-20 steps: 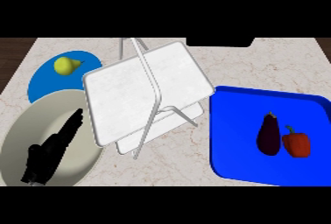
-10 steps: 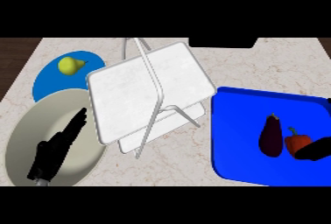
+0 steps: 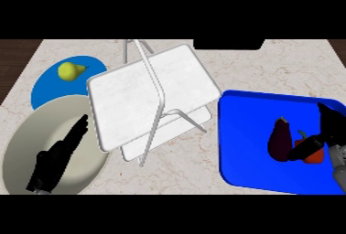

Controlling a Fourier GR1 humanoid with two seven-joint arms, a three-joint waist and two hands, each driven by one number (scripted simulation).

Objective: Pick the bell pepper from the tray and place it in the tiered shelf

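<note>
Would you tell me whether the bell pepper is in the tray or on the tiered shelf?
In the tray: the bell pepper lies on its blue floor beside the eggplant, with the right hand at it.

Count by kind, as observed. One tiered shelf [image 3: 128,103], with two white tiers on a wire frame. One tray [image 3: 250,160], blue. One bell pepper [image 3: 313,157]. One eggplant [image 3: 280,139]. One pear [image 3: 69,71]. One blue plate [image 3: 47,89] and one off-white bowl [image 3: 24,141]. Two black hands: the left hand [image 3: 51,162] and the right hand [image 3: 331,128].
</note>
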